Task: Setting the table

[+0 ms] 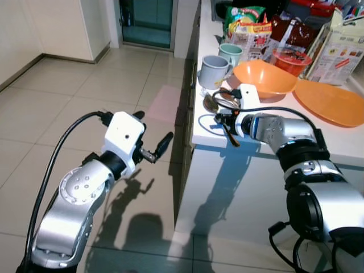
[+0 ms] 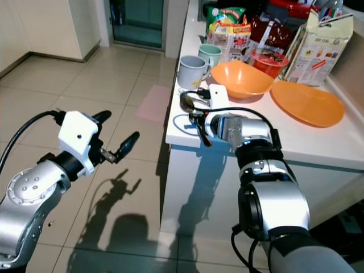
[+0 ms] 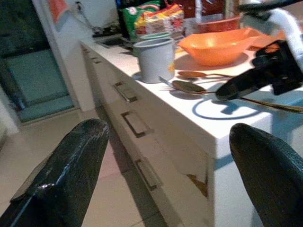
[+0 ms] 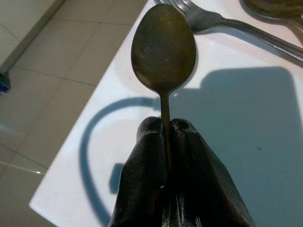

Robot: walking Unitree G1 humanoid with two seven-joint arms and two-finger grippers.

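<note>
From the head views, the right gripper (image 1: 226,121) is working over the near left corner of the white counter (image 1: 352,149), just in front of a grey mug (image 1: 215,70) and an orange bowl (image 1: 263,77). Further back along the counter an orange plate (image 1: 333,102) is lying by the snack bags.

The left gripper (image 2: 116,136) is hanging out over the tiled floor, well apart from the counter, its fingers spread and carrying nothing.

The left wrist view is looking along the counter's front edge, where another spoon (image 3: 187,86) is lying beside the mug.

In the right wrist view the fingers are pressed together on the handle of a spoon (image 4: 163,47), its bowl pointing away from the gripper, a fork (image 4: 222,23) just beyond. To do this well, the lift should probably be straight up, keeping the thin handle from twisting in the pinch.
</note>
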